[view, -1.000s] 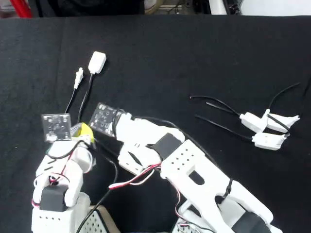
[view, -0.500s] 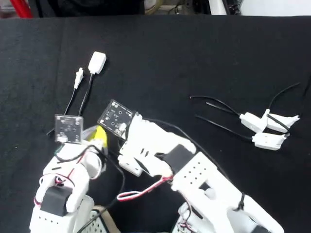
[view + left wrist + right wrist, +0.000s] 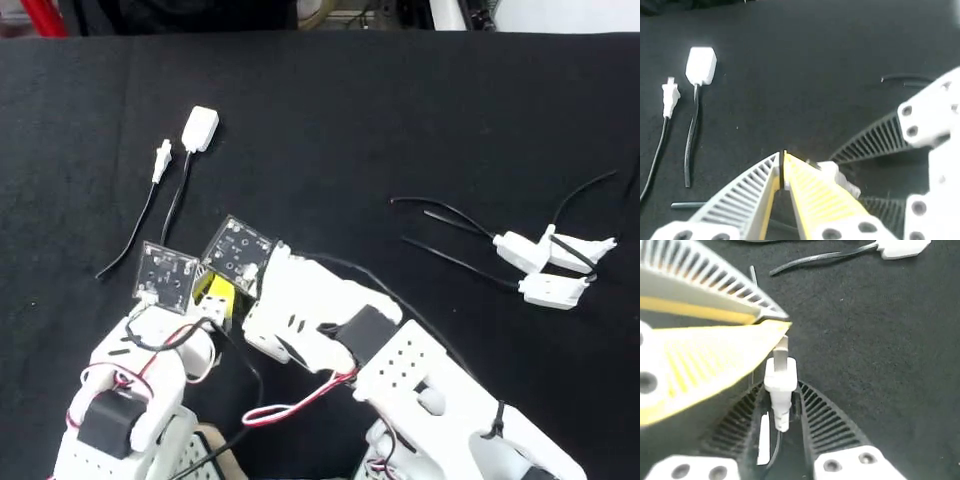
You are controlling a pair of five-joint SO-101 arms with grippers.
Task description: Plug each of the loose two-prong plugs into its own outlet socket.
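My right gripper (image 3: pixel 781 388) is shut on a white two-prong plug (image 3: pixel 780 374), whose prongs point out past the fingertips. The shut tips of my left gripper (image 3: pixel 784 323), one grey finger and one yellow, sit just beyond those prongs. In the left wrist view the left gripper (image 3: pixel 782 156) has nothing visible between its fingers, and the held plug (image 3: pixel 839 176) lies right beside the yellow finger. From above, both wrists meet near the table's front left, at the yellow finger (image 3: pixel 213 293). A white outlet socket (image 3: pixel 200 128) and a loose white plug (image 3: pixel 162 158) lie farther back on black cords.
Black cloth covers the table (image 3: pixel 360 130). Several white plug and socket pieces with black cords lie at the right, among them one (image 3: pixel 520 250) and another (image 3: pixel 553 290). The socket (image 3: pixel 701 65) and loose plug (image 3: pixel 670 94) lie ahead of the left gripper.
The left arm has swung right until its gripper meets the right gripper. The right wrist turned slightly with the plug still held.
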